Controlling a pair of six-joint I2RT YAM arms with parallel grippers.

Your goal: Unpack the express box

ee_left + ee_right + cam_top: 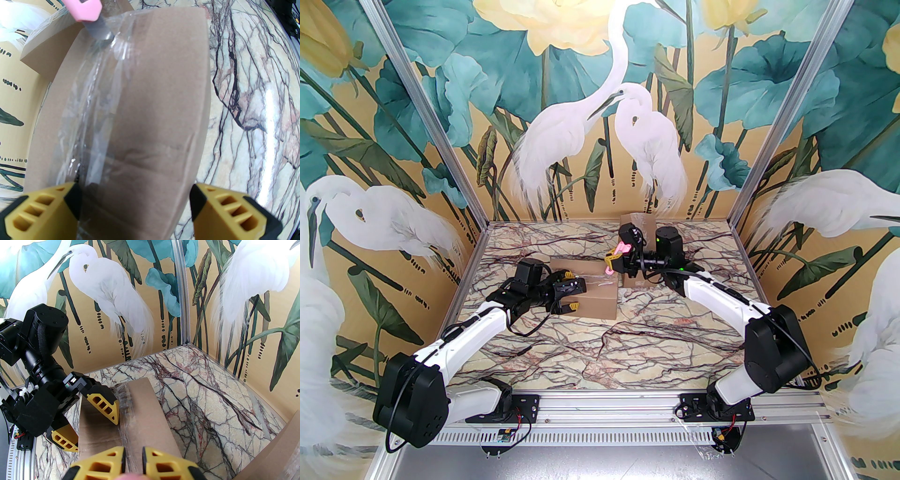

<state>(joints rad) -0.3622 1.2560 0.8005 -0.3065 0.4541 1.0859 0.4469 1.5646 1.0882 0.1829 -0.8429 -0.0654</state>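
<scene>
Zero flaps open yet: box point(593, 304) still taped shut, tape point(93, 98) looking barely cut. Left gripper point(134, 196) spread wide astride its left end; right gripper point(613, 258) pinching a pink cutter point(85, 9), blade point(99, 31) at its right end. Slitting, opening, emptying all left.

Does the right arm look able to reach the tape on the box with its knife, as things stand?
Probably yes: the knife in the right gripper has its blade at the tape; the left gripper's finger beside it might block the other end.
</scene>
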